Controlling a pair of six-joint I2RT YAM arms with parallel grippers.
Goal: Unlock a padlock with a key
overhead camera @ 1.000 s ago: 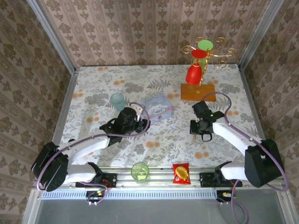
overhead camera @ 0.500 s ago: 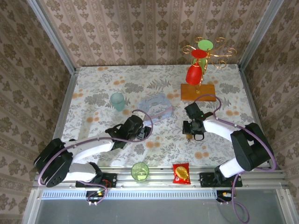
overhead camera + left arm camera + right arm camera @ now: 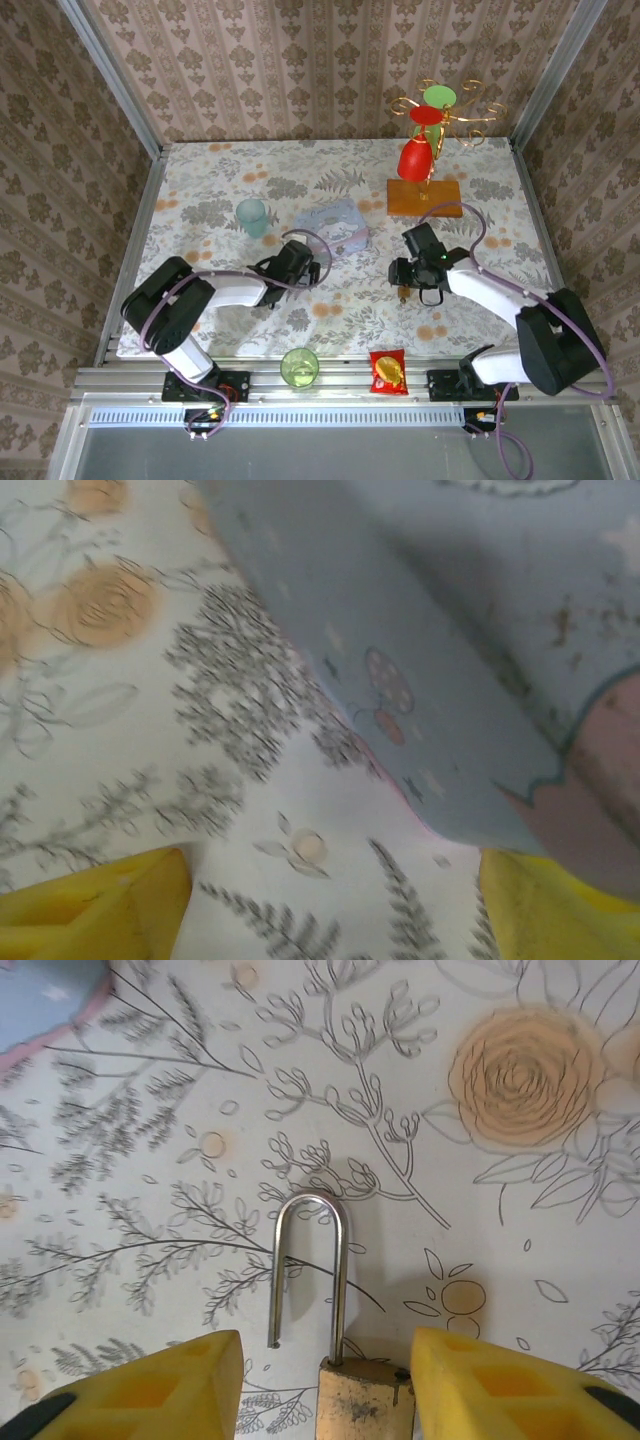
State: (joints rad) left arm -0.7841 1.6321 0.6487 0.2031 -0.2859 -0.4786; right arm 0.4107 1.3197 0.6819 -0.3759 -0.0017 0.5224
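The padlock (image 3: 365, 1402) is a small brass block with a thin silvery shackle (image 3: 339, 1260). It lies on the floral cloth, and one end of the shackle is free of the body. My right gripper (image 3: 328, 1362) stands open around it, a yellow finger on each side and a gap at each. From above, the right gripper (image 3: 405, 284) is right of the table's middle. My left gripper (image 3: 330, 912) is open over bare cloth, just short of the pale blue tin (image 3: 450, 630). From above, the left gripper (image 3: 304, 262) sits by the tin's near corner. The key is out of view.
The tin (image 3: 332, 225) lies mid-table. A teal cup (image 3: 252, 216) stands to its left. A wooden base (image 3: 425, 196) with a gold rack and a red glass (image 3: 415, 158) is at the back right. A green cup (image 3: 299, 366) and a snack packet (image 3: 387, 371) sit at the near edge.
My right gripper's jaws have parted and the gripper has shifted a little left. The left gripper has come down by the tin's near side, and its arm has folded back.
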